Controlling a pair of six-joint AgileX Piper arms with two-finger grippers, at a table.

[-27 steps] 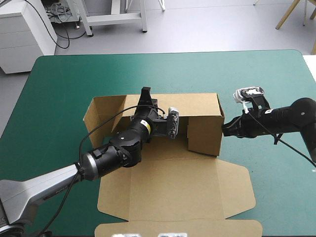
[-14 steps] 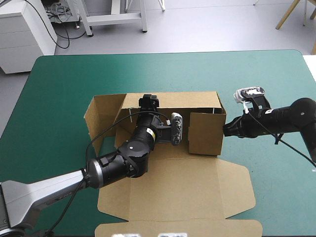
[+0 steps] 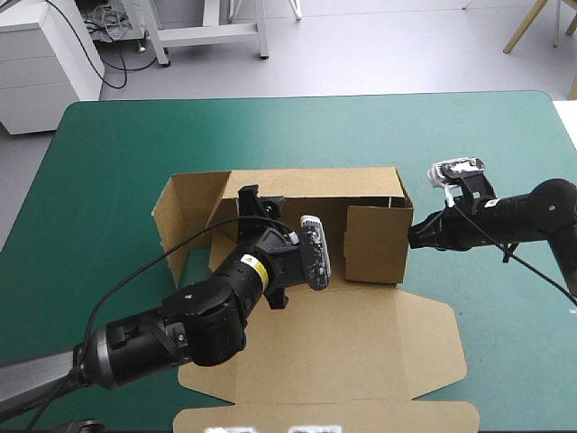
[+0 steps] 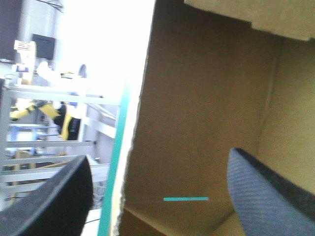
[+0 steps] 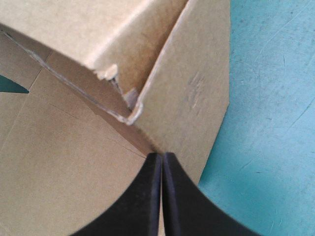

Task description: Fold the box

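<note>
The brown box (image 3: 315, 352) lies mid-table with its back wall (image 3: 315, 185) and right side wall (image 3: 374, 244) raised and its lid flat toward the near edge. My left gripper (image 3: 260, 198) is above the box's open front. In the left wrist view the left gripper (image 4: 158, 155) is open and its fingers (image 4: 268, 189) stand on either side of a cardboard edge (image 4: 133, 147). My right gripper (image 3: 413, 237) is shut, and in the right wrist view the right gripper (image 5: 160, 156) touches the outside of the right wall (image 5: 197, 98) with its tip.
The box's left side flap (image 3: 176, 212) leans outward over the teal-green cover (image 3: 99, 180). The lid's corner flaps (image 3: 437, 347) spread flat near the front edge. Open cover lies behind the box and to its right.
My left gripper has opened and drawn back from the top of the back wall. The right side wall now stands squarer. The right gripper has stayed in place.
</note>
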